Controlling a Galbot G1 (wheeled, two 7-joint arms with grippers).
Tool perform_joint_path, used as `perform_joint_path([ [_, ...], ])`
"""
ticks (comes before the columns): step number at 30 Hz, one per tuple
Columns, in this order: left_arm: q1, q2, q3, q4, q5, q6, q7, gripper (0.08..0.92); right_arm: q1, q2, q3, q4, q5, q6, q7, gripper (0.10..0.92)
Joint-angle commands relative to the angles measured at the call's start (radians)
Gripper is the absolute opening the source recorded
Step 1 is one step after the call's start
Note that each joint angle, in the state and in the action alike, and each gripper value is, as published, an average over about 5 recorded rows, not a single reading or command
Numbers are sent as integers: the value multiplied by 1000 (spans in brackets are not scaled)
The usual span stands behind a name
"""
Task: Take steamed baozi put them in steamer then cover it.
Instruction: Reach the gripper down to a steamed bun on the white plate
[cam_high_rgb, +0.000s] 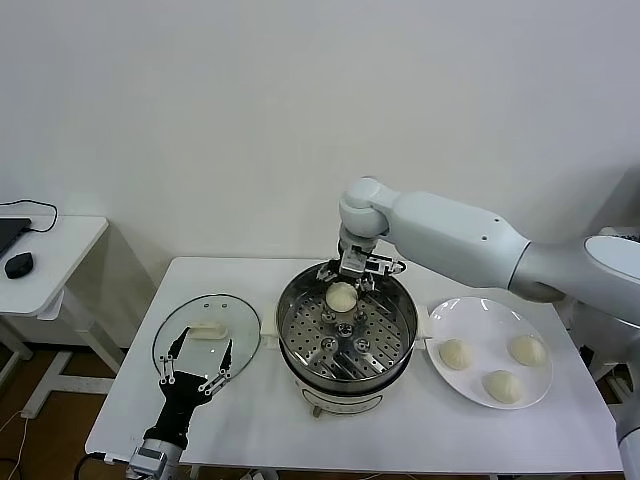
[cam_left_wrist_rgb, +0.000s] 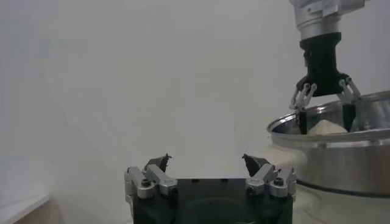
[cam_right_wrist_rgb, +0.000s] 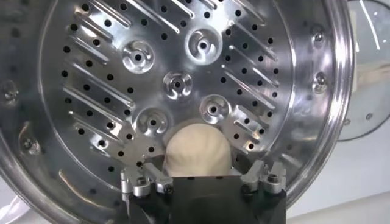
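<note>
**One baozi at the steamer, three on the plate**

The right tool (cam_high_rgb: 345, 283) is open around one steamed baozi (cam_high_rgb: 341, 296) on the steamer (cam_high_rgb: 300, 340) tray. Beside it, three more baozi (cam_high_rgb: 455, 353) lie on one white plate (cam_high_rgb: 480, 312). The left tool (cam_high_rgb: 196, 368), fingers apart, hovers at the cover (cam_high_rgb: 235, 315) on the table (cam_high_rgb: 420, 430).

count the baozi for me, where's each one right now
4. One baozi sits in the steamer between the right gripper fingers. Three lie on the white plate. None looks hidden.
</note>
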Motion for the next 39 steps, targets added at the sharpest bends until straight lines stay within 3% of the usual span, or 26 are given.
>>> perform_joint_path([
  [1, -2, 0, 6, -2, 0, 3, 1, 823, 198, -218, -58, 97, 343, -305, -104, 823],
  [7, -7, 2, 22, -4, 3, 1, 1, 823, 271, -429, -195, 40, 497, -473, -76, 823],
  [15, -19, 0, 44, -5, 6, 4, 1, 823, 159, -599, -323, 32, 503, -497, 27, 823],
  [39, -9, -12, 39, 4, 11, -4, -2, 823, -287, -490, -66, -93, 402, -489, 194, 823],
])
